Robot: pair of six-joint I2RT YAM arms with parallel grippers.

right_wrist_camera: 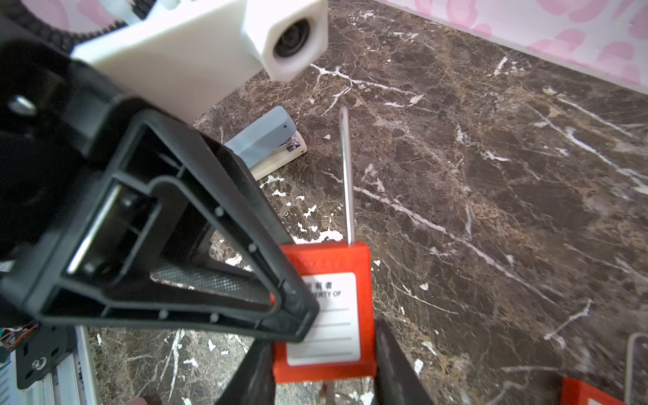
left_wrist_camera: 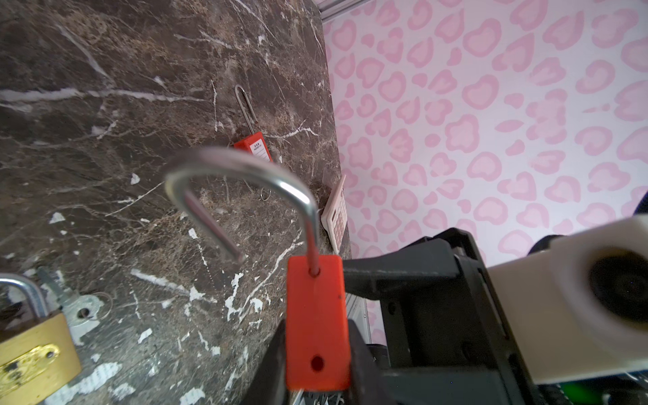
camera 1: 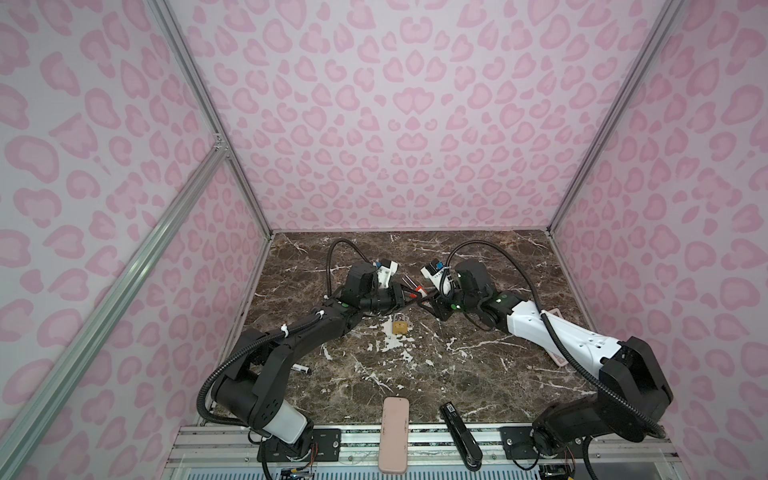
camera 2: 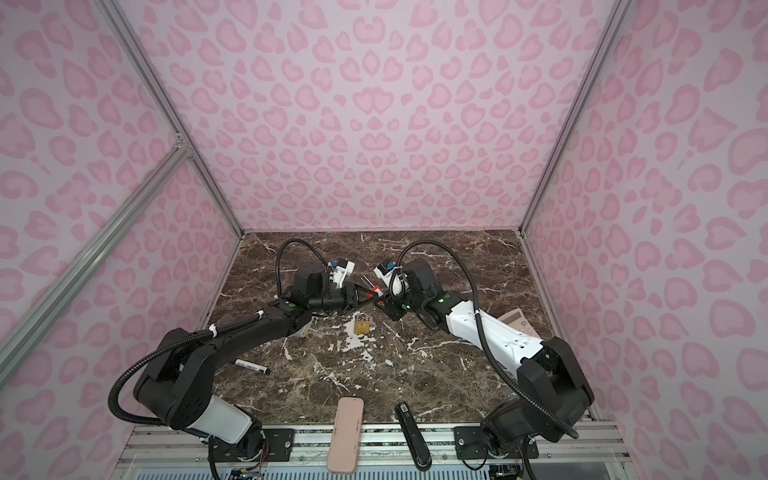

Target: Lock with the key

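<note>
Red padlock (left_wrist_camera: 317,315) long axis and open shackle (left_wrist_camera: 242,161) pointing toward back wall (camera 1: 395,124); left jaws and right jaws both pinching its body.

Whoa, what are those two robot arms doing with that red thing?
Both arms are holding one red padlock between them. The right gripper pinches its sides, and the left gripper is closed on its flat faces. Its shackle hangs open, so it isn't locked yet. A brass padlock and a key lie untouched on the marble table.
</note>
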